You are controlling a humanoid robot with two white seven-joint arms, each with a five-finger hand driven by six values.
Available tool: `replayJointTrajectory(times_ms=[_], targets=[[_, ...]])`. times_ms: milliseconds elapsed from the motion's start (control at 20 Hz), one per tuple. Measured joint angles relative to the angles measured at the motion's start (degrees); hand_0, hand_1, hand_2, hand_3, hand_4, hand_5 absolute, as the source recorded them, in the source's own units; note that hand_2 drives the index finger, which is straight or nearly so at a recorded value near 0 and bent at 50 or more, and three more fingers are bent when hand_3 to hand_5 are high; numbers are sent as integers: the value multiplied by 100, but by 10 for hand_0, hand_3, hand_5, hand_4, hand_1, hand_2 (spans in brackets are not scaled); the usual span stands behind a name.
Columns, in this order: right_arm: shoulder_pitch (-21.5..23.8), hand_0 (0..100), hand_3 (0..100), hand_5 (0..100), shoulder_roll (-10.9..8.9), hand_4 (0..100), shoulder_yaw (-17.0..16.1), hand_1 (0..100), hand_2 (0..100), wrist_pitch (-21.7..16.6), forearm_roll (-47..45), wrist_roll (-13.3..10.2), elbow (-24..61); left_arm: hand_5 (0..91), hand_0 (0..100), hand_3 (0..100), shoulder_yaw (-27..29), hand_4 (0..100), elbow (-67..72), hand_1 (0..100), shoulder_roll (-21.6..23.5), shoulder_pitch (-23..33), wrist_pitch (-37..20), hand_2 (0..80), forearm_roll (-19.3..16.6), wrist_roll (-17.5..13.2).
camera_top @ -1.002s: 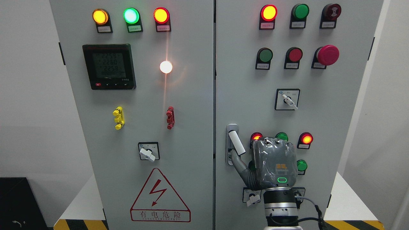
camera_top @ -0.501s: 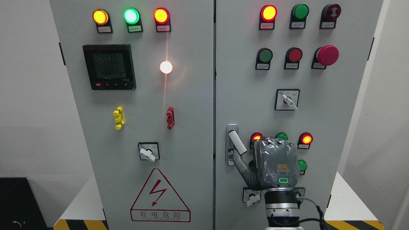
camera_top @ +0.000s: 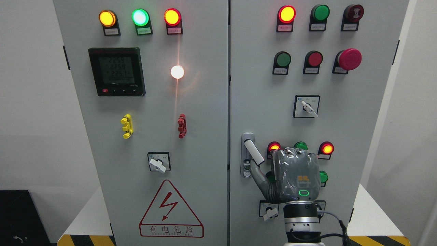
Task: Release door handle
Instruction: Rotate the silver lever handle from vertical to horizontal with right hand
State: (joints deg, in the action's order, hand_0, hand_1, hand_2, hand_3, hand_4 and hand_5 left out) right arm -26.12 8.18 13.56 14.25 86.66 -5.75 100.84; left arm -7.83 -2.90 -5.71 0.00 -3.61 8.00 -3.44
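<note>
The white door handle [camera_top: 254,152] sticks out at a slant from its metal plate [camera_top: 246,138] on the left edge of the cabinet's right door [camera_top: 259,95]. My right hand [camera_top: 294,174] rises from the bottom edge, its back towards the camera, just right of the handle. Its thumb [camera_top: 257,173] stretches up and left, with the tip at the handle's lower end. The fingers are curled shut and nothing is closed around the handle. The other fingers are hidden behind the back of the hand. The left arm is out of sight.
Lit red lamps [camera_top: 327,148] and green buttons [camera_top: 322,177] sit close around the hand. A rotary switch [camera_top: 269,212] is below the thumb and another [camera_top: 307,106] is above. A red mushroom button [camera_top: 350,58] is higher up. The left door [camera_top: 153,102] carries a meter [camera_top: 116,71].
My right hand has hardly moved. The thumb tip stays by the handle's lower end. The handle's lower end has swung slightly right.
</note>
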Motion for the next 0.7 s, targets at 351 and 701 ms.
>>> replayJointTrajectory(times_ms=[351,701], targets=[[1,452,1000,1000,0,983,-5,382,1000,0,-3,14,6,0,120,0,0,0,0,556,0,0,0,0,0,0],[2,455,1000,1000,0,985,-16,381,1000,0,-8,31,9,0,120,0,0,0,0,556,0,0,0,0,0,0]])
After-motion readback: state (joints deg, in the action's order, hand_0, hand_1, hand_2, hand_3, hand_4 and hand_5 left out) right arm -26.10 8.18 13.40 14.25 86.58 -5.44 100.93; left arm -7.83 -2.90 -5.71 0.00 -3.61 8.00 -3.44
